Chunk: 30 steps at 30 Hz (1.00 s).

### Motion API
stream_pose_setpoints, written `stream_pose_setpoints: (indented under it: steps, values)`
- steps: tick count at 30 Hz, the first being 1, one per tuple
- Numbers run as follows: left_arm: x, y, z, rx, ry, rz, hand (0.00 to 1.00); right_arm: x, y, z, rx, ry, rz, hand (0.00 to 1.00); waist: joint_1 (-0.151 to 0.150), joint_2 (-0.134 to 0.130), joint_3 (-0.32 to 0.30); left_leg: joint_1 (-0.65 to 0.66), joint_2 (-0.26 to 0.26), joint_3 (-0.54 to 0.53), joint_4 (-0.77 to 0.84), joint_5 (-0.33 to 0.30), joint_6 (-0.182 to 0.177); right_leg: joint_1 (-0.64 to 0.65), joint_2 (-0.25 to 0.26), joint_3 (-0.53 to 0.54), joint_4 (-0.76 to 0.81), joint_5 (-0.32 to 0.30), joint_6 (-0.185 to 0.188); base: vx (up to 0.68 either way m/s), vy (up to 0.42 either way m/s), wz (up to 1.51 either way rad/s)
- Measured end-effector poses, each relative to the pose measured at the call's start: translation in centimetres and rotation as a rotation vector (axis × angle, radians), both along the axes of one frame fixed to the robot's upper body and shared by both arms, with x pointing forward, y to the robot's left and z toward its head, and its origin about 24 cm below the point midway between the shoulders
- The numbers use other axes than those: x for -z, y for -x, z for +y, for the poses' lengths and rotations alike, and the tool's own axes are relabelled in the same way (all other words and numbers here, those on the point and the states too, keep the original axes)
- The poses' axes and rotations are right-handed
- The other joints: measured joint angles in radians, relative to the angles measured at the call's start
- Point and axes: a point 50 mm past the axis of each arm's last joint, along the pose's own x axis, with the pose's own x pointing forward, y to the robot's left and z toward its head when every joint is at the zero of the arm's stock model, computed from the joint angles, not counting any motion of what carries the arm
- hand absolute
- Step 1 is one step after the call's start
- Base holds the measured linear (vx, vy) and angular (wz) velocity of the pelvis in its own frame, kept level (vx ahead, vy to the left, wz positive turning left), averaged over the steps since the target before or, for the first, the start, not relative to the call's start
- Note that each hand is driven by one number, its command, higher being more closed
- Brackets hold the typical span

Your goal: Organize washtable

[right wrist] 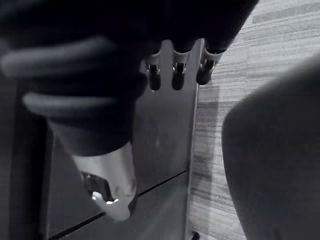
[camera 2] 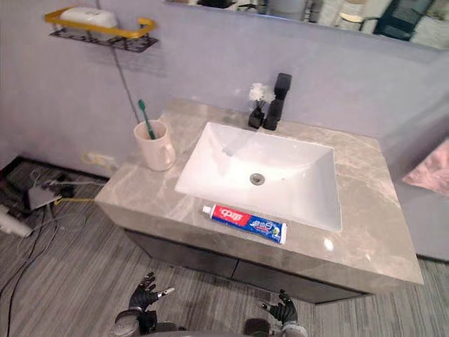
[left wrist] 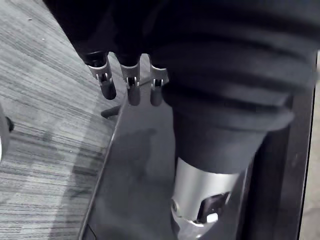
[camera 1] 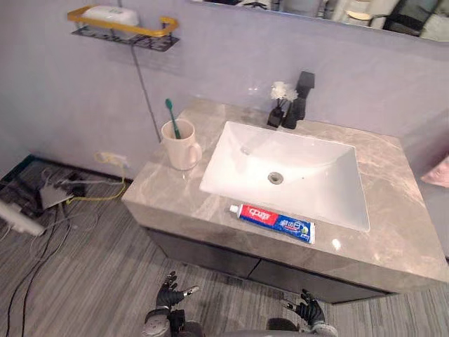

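Note:
A red, white and blue toothpaste tube (camera 1: 272,222) lies flat on the grey stone washtable (camera 1: 393,232), along the front rim of the white sink (camera 1: 287,175). A cream mug (camera 1: 181,145) with a green toothbrush (camera 1: 172,117) upright in it stands at the table's left end. My left hand (camera 1: 168,293) hangs low in front of the cabinet, fingers relaxed and holding nothing. My right hand (camera 1: 307,307) hangs likewise at the lower right, open and empty. Both hands are well below the tabletop.
A black faucet (camera 1: 300,98) and a small vase of white flowers (camera 1: 279,104) stand behind the sink. A wall shelf with a yellow rail (camera 1: 126,28) holds a white soap bar (camera 1: 112,14). A power strip and cords (camera 1: 49,193) lie on the floor at left.

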Motion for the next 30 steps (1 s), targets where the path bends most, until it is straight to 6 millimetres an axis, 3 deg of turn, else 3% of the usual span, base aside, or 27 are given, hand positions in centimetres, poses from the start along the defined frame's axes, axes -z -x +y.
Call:
stream_pose_setpoints:
  steps: [3, 4, 5, 6, 9, 10, 12, 13, 15, 17, 21, 25, 30]
  values:
    - [0.4, 0.2, 0.3, 0.004, -0.006, 0.031, 0.00, 0.1, -0.7, -0.5, -0.043, 0.029, 0.012, 0.00, 0.003, 0.014, -0.005, -0.001, 0.006, 0.005, -0.007, 0.005, -0.009, 0.062, 0.050, -0.057, -0.201, -0.004, -0.027, 0.14, -0.049, -0.46]
    - [0.6, 0.4, 0.1, 0.003, -0.001, 0.043, 0.00, 0.1, -0.7, -0.8, -0.044, 0.039, 0.011, 0.00, 0.003, 0.029, -0.002, -0.001, 0.010, 0.002, -0.006, 0.005, -0.009, 0.079, 0.059, -0.057, -0.238, 0.000, -0.026, 0.14, -0.063, -0.34]
    - [0.8, 0.8, -0.5, 0.002, 0.020, 0.060, 0.00, 0.1, -0.3, -1.6, -0.036, 0.055, 0.023, 0.00, -0.007, 0.061, -0.001, 0.002, 0.017, -0.008, -0.005, 0.010, -0.017, 0.111, 0.078, -0.065, -0.295, 0.026, -0.029, 0.15, -0.043, -0.04]
    - [0.9, 0.9, -0.9, -0.001, 0.029, 0.064, 0.00, 0.1, -0.2, -1.8, -0.022, 0.060, 0.022, 0.00, -0.017, 0.069, -0.002, 0.017, 0.018, -0.020, -0.005, 0.022, -0.032, 0.151, 0.085, -0.070, -0.343, 0.036, -0.019, 0.16, -0.045, 0.04]
    - [1.0, 1.1, -1.0, -0.002, 0.034, 0.070, 0.00, 0.2, 0.3, -2.1, 0.000, 0.063, 0.038, 0.00, -0.015, 0.070, -0.006, 0.024, 0.036, -0.033, 0.043, 0.025, -0.035, 0.221, 0.097, -0.080, -0.402, 0.047, -0.021, 0.13, -0.068, 0.06]
    - [0.8, 0.6, -0.9, 0.000, 0.032, 0.055, 0.00, 0.3, 0.6, -2.4, 0.027, 0.058, 0.048, 0.00, -0.013, 0.061, -0.002, -0.001, 0.052, -0.036, 0.134, 0.024, -0.035, 0.242, 0.098, -0.082, -0.425, 0.053, -0.025, 0.11, -0.074, 0.03]
    - [0.7, 0.5, -0.7, -0.018, 0.030, 0.048, 0.00, 0.3, 0.7, -2.4, 0.033, 0.058, 0.047, 0.00, -0.008, 0.044, 0.011, -0.090, 0.089, -0.043, 0.352, 0.044, -0.077, 0.275, 0.097, -0.078, -0.453, 0.063, -0.032, 0.11, -0.040, -0.14]
    - [0.7, 0.7, -0.1, -0.028, 0.018, 0.053, 0.00, 0.3, 0.6, -2.2, 0.034, 0.052, 0.043, 0.00, 0.013, 0.039, 0.019, -0.134, 0.106, -0.060, 0.414, -0.005, -0.073, 0.288, 0.096, -0.059, -0.458, 0.065, -0.034, 0.11, 0.056, -0.40]
    - [0.7, 1.1, 0.0, -0.050, 0.020, 0.058, 0.00, 0.3, 0.6, -2.6, 0.048, 0.063, 0.046, 0.00, 0.018, 0.047, 0.027, -0.158, 0.102, -0.089, 0.354, -0.036, -0.062, 0.300, 0.094, -0.031, -0.452, 0.065, -0.034, 0.09, 0.124, -0.42]
    - [0.8, 1.5, 0.1, -0.068, 0.018, 0.065, 0.00, 0.1, 0.5, -2.9, 0.056, 0.075, 0.041, 0.00, 0.018, 0.065, 0.025, -0.138, 0.069, -0.155, 0.126, 0.039, -0.043, 0.293, 0.104, 0.003, -0.452, 0.062, -0.012, 0.04, 0.179, -0.37]
    - [0.7, 1.6, 1.0, -0.065, -0.016, 0.070, 0.00, 0.3, 0.7, -2.1, 0.054, 0.055, 0.047, 0.00, 0.015, 0.005, 0.012, -0.082, -0.013, -0.122, 0.008, 0.092, -0.012, 0.292, 0.042, 0.041, -0.477, 0.065, -0.002, 0.00, 0.135, -0.09]
    - [0.8, 2.0, 1.1, -0.062, -0.017, 0.082, 0.00, 0.5, 1.1, -2.0, 0.054, 0.051, 0.059, 0.00, 0.014, 0.000, 0.003, -0.025, -0.053, -0.112, -0.103, 0.151, -0.002, 0.296, 0.023, 0.058, -0.492, 0.076, 0.017, -0.04, 0.062, -0.09]
    - [1.0, 2.2, 0.9, -0.059, -0.012, 0.085, 0.00, 0.8, 1.6, -2.2, 0.059, 0.046, 0.088, 0.00, 0.014, 0.012, -0.004, 0.010, -0.056, -0.128, -0.192, 0.215, -0.010, 0.296, 0.037, 0.058, -0.493, 0.081, 0.024, -0.05, -0.030, 0.07]
